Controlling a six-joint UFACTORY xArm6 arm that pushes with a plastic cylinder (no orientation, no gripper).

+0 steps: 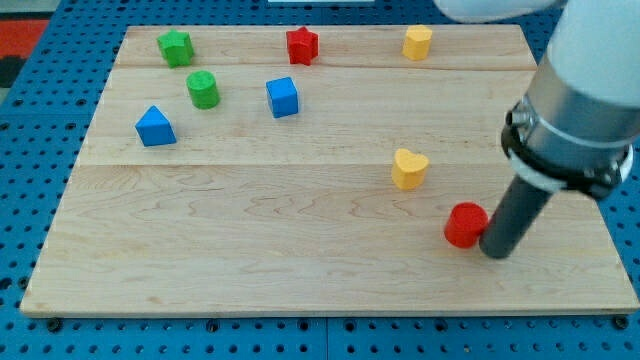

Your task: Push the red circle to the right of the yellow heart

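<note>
No brand, label or writing readable anywhere on the blocks or the board.

Red circle [466,224] sat on the wooden board [250,230] toward the view's lower right, just below and to the right of the yellow heart [409,168], close but not touching. It's a round puck lying flat, so no long axis and no heading to call. Heart's lobes faced the view's top, its point the view's bottom.

My tip [496,250] was touching or just beside the red circle's right edge, rod leaning up toward the view's right. No claw on this rig, only the rod, so nothing to call apart or clamped.

Others were well apart, near the view's top: green star-like block [175,47], red star [301,45], yellow block [417,42] (shape unclear), green cylinder [203,89], blue cube [283,97], blue triangle [154,126].
</note>
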